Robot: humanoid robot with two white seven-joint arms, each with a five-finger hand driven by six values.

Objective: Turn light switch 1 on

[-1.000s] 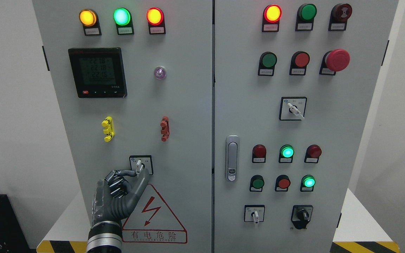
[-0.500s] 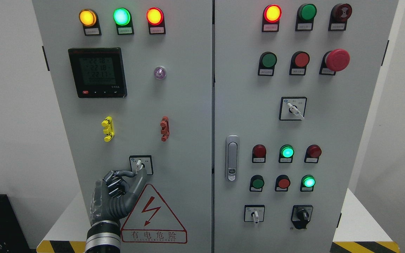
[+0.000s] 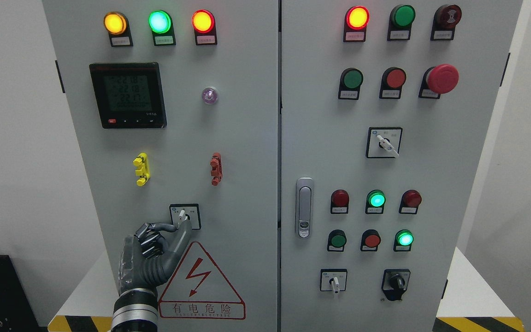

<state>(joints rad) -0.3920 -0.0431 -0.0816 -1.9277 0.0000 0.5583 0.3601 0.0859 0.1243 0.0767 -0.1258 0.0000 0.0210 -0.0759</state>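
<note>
Head view: left hand (image 3: 152, 251) pinches white lever of selector switch (image 3: 185, 216) between thumb and forefinger, other fingers curled clear, positioned for turning.

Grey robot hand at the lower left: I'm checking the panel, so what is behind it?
Behind the grey robot left hand are bare grey cabinet door and the red-bordered warning triangle sticker's left edge; whatever else it covers is hidden.

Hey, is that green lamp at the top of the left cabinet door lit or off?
Lit. The green lamp glows bright between a lit amber lamp and a lit red lamp.
</note>
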